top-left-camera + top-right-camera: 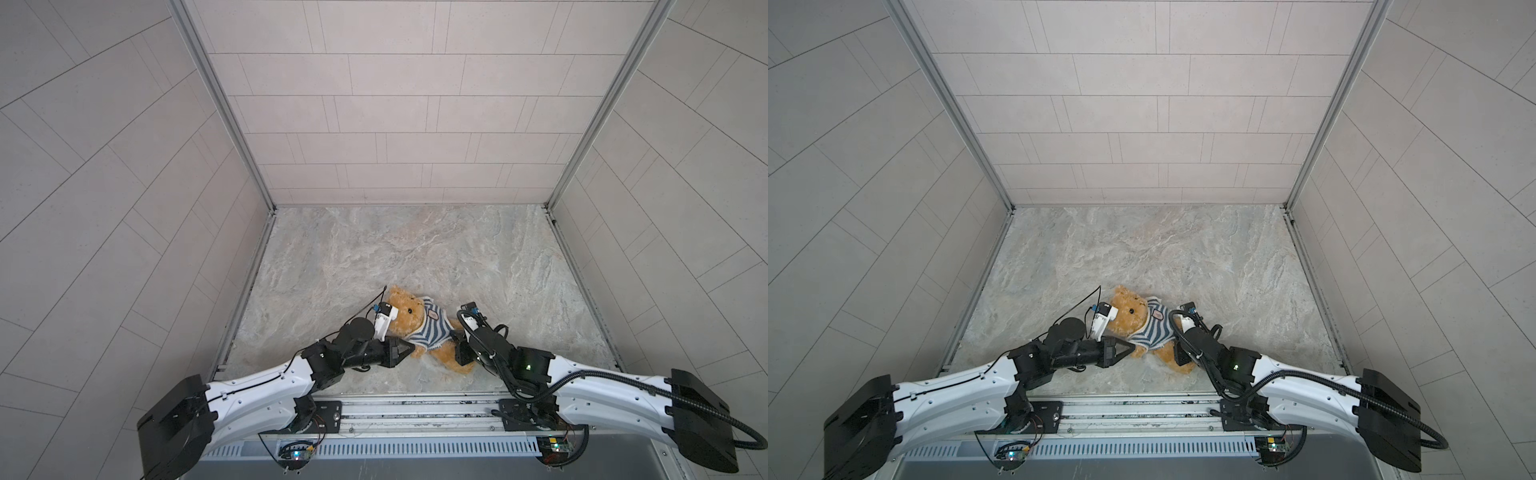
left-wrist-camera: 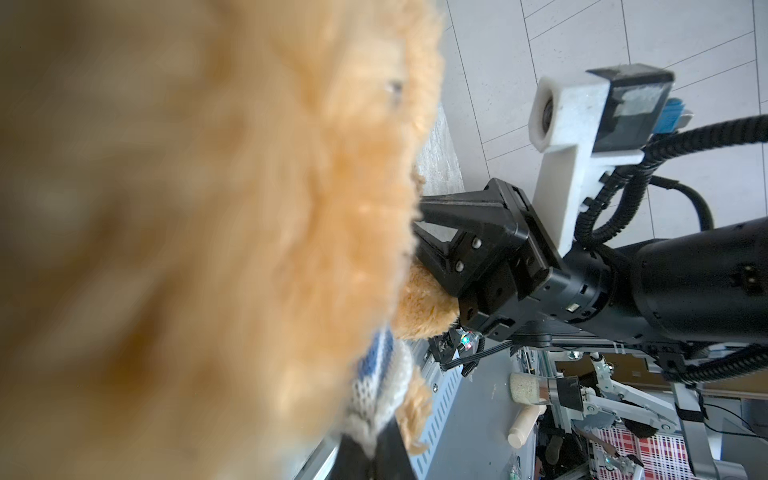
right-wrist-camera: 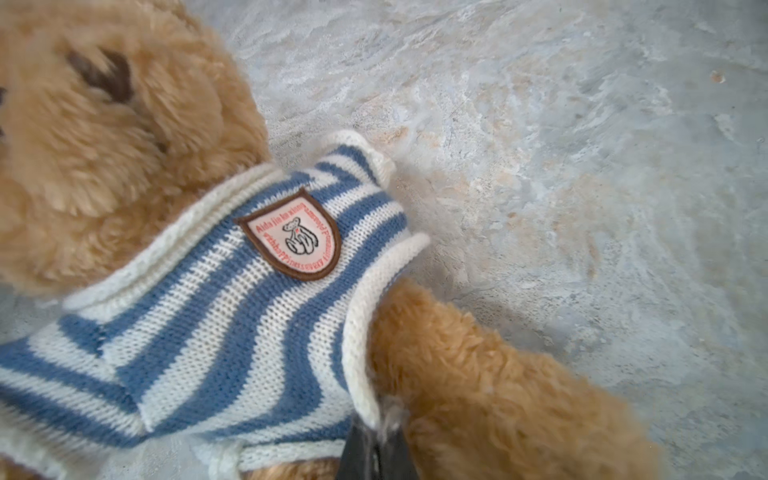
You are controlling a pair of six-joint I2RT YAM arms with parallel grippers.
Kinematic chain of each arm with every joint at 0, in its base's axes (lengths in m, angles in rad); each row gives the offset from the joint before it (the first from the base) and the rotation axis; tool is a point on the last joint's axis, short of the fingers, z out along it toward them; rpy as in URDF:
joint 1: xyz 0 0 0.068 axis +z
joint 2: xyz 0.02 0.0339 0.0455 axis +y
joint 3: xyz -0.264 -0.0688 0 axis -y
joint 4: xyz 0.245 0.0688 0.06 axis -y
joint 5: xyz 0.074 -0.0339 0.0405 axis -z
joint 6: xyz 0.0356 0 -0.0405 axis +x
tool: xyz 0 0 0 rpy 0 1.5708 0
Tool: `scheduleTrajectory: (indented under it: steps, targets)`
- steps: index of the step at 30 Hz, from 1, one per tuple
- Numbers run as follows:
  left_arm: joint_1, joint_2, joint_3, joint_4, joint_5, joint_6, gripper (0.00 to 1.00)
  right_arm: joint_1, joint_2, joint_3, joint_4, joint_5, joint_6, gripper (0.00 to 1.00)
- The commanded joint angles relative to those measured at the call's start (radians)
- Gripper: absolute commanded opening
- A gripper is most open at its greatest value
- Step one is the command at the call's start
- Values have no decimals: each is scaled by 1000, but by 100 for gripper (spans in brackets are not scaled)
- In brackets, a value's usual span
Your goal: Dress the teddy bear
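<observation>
The bear (image 1: 405,309) lies on the table (image 1: 415,249) wearing the shirt (image 1: 432,328). The left gripper (image 1: 409,346) pinches the shirt's edge tight. The right gripper (image 3: 376,436) is clamped on its opposite hem.

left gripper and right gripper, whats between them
The teddy bear, its torso in the striped shirt, fills the stretch between the left gripper and the right gripper; both top views show it.

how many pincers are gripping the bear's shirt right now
2. The left pincer is shut on the striped shirt at its edge by an arm of the teddy bear; the right pincer is shut on the white hem beside a leg. Neither grip is hidden.
</observation>
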Motion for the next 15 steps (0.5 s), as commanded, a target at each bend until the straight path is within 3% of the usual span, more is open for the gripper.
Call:
scheduleTrajectory:
  steps: [1, 7, 11, 15]
  targets:
    - [22, -12, -28, -18, 65, 38, 0, -29, -50, -27, -180, 133, 19, 0]
    - [24, 30, -28, -8, 41, 81, 0, -24, -27, 14, -178, 92, 16, 0]
    - [24, 60, -9, -36, -65, 116, 0, 46, 67, 89, -145, 109, 14, 0]
    - [25, 56, 2, -52, -187, 119, 14, 97, 163, 167, -130, 113, 44, 0]
